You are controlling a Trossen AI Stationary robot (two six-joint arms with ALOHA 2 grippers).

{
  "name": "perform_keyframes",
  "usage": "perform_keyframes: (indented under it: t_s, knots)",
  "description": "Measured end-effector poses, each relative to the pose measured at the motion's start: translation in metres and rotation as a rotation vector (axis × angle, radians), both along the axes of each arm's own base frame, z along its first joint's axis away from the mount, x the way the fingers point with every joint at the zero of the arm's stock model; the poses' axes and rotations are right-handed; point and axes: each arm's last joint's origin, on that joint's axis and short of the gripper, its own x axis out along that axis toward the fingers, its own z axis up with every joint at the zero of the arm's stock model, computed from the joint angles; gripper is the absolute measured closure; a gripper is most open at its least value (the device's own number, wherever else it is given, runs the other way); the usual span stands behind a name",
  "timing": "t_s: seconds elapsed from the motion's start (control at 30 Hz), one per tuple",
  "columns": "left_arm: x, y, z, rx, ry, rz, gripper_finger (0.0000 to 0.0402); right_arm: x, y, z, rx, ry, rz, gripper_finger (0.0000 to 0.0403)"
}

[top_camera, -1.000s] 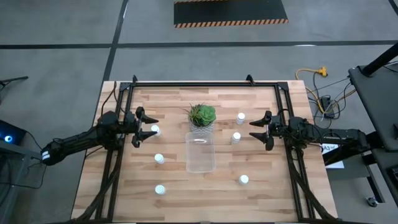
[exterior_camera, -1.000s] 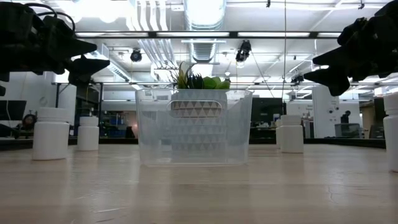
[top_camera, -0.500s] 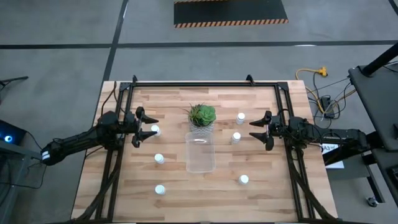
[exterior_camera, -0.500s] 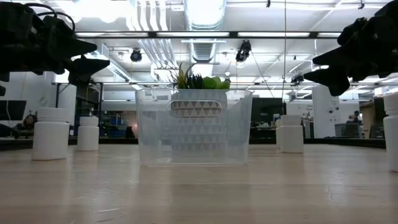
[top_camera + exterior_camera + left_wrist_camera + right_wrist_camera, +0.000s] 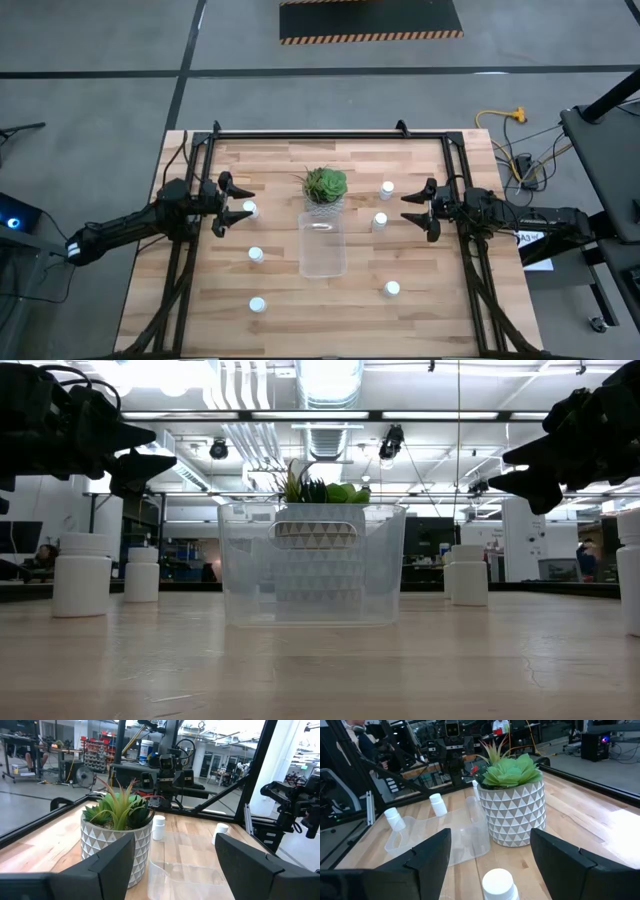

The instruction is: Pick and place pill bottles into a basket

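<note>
Nothing on the tabletop [image 5: 420, 310] has moved since a second ago: arms, bottles and basket sit as before. Only the far background in the low view shifts slightly, people beyond the table.

Near edge first: one pill bottle [image 5: 258, 304] sits toward the near left corner, another [image 5: 392, 289] toward the near right. A third bottle [image 5: 256, 254] stands just left of the clear basket [image 5: 322, 245], apart from it. The basket lies at the table's middle, long side running near to far, with no bottle in it.

Further back, a fourth bottle [image 5: 380, 221] stands right of the basket's far end, between it and the right gripper [image 5: 419, 212]. That gripper hovers above the right edge region, fingers spread, holding nothing; its wrist view shows the bottle cap [image 5: 498, 882] close ahead, between the fingers [image 5: 427, 855] but untouched. The left gripper [image 5: 233, 205] hovers by the left edge, fingers also spread and empty, with a fifth bottle [image 5: 249, 209] just beside its tips.

The potted plant [image 5: 325, 186] in a white triangle-patterned pot touches or nearly touches the basket's far end. The sixth bottle [image 5: 387, 188] stands right of the plant, farthest back.

No readable labels or writing on bottles, basket or pot.
</note>
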Motion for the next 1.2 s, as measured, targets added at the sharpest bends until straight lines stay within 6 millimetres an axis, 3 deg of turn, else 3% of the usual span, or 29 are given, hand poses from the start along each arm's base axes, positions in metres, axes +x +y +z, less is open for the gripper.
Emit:
perform_keyframes:
  t_s: [0.53, 1.03, 1.2]
  knots:
    - [0.0, 0.0, 0.0, 0.0, 0.0, 0.0, 0.0143, 0.0, 0.0, 0.0, 0.029, -0.006, -0.002, 0.0142]
    - [0.0, 0.0, 0.0, 0.0, 0.0, 0.0, 0.0143, 0.0, -0.001, 0.014, 0.578, -0.215, -0.031, 0.0142]
    - [0.0, 0.0, 0.0, 0.0, 0.0, 0.0, 0.0143, 0.0, -0.003, 0.015, 0.673, -0.269, -0.127, 0.0142]
